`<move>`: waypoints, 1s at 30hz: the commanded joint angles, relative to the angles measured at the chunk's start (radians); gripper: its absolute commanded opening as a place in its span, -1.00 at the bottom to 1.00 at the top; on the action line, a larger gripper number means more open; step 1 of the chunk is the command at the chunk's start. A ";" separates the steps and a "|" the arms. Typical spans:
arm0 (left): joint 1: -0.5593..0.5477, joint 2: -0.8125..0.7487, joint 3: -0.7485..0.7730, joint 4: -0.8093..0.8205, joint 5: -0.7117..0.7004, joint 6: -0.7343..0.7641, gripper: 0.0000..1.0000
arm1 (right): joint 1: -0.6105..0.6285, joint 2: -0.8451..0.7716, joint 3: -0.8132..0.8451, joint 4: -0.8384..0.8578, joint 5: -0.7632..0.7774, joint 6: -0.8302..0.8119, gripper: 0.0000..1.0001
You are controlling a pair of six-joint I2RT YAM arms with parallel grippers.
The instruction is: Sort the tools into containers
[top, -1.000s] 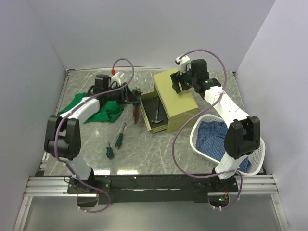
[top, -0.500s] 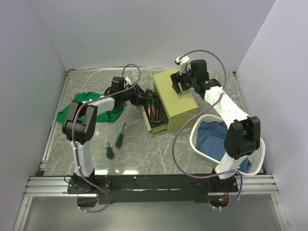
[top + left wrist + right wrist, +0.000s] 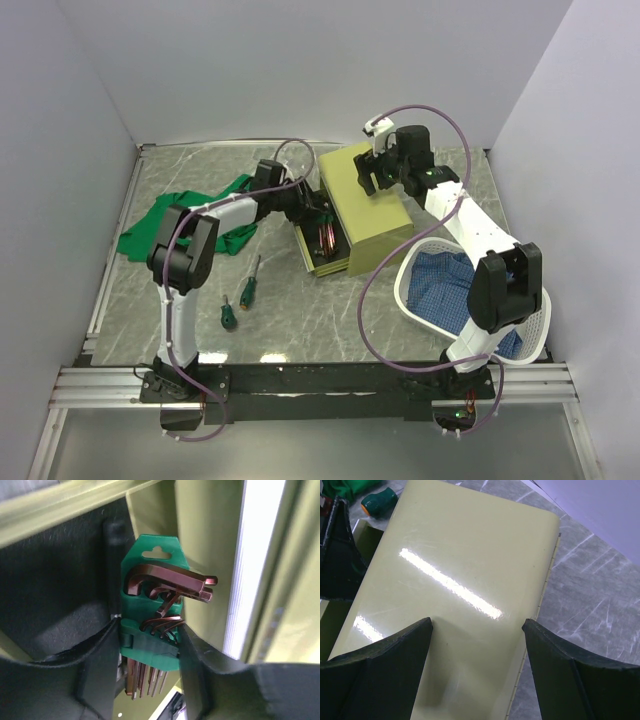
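The brownish hex key set [image 3: 165,587] in its green holder hangs over the open drawer [image 3: 322,258] of the olive-yellow chest [image 3: 372,215]. My left gripper [image 3: 148,635] is shut on the holder's lower part, one finger on each side; from above the gripper [image 3: 311,216] is over the drawer. My right gripper [image 3: 477,627] stands open, its fingers spread over the chest's glossy top [image 3: 455,560]. Two green-handled screwdrivers [image 3: 250,279] [image 3: 229,313] lie on the table left of the chest. A third green handle [image 3: 379,501] shows beyond the chest. The hammer is hidden.
A green cloth [image 3: 170,222] lies at the back left under my left arm. At the right a white basket [image 3: 535,325] holds a blue checked cloth [image 3: 450,285]. Grey walls enclose the marble table [image 3: 330,310] on three sides.
My left arm has swung right from beside the cloth to over the open drawer, carrying the hex key set. The hammer seen in the drawer is now covered. The right arm has not moved.
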 commanded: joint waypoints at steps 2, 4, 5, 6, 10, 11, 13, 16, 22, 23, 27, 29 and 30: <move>0.021 -0.076 0.011 -0.029 -0.042 -0.003 0.34 | 0.003 0.047 -0.011 -0.177 0.039 -0.027 0.64; 0.035 -0.091 -0.006 -0.022 -0.034 -0.012 0.64 | 0.003 0.048 -0.010 -0.179 0.038 -0.028 0.64; 0.050 -0.098 -0.011 -0.020 -0.027 -0.017 0.69 | 0.004 0.048 -0.010 -0.179 0.036 -0.027 0.64; 0.058 -0.108 -0.014 -0.011 -0.016 -0.017 0.75 | 0.003 0.048 -0.010 -0.180 0.036 -0.027 0.64; 0.101 -0.170 -0.021 0.018 0.032 -0.043 0.77 | 0.006 0.044 -0.010 -0.179 0.035 -0.025 0.64; 0.118 -0.185 -0.023 0.026 0.044 -0.052 0.77 | 0.004 0.042 -0.010 -0.179 0.035 -0.025 0.64; 0.133 -0.236 -0.026 0.032 0.071 -0.048 0.76 | 0.007 0.039 -0.014 -0.179 0.038 -0.028 0.64; 0.155 -0.297 -0.035 0.029 0.101 -0.006 0.77 | 0.007 0.036 -0.018 -0.176 0.038 -0.031 0.64; 0.190 -0.410 -0.092 -0.158 0.075 0.254 0.74 | 0.009 0.033 -0.021 -0.176 0.033 -0.030 0.64; 0.190 -0.429 -0.098 -0.198 0.022 0.370 0.73 | 0.009 0.031 -0.021 -0.177 0.033 -0.031 0.64; 0.190 -0.553 -0.168 -0.426 -0.255 0.593 0.71 | 0.009 0.019 -0.027 -0.177 0.029 -0.028 0.64; 0.211 -0.608 -0.230 -0.443 -0.306 0.645 0.75 | 0.009 0.015 -0.032 -0.174 0.027 -0.028 0.64; 0.213 -0.648 -0.271 -0.450 -0.359 0.664 0.75 | 0.009 0.011 -0.033 -0.174 0.025 -0.027 0.64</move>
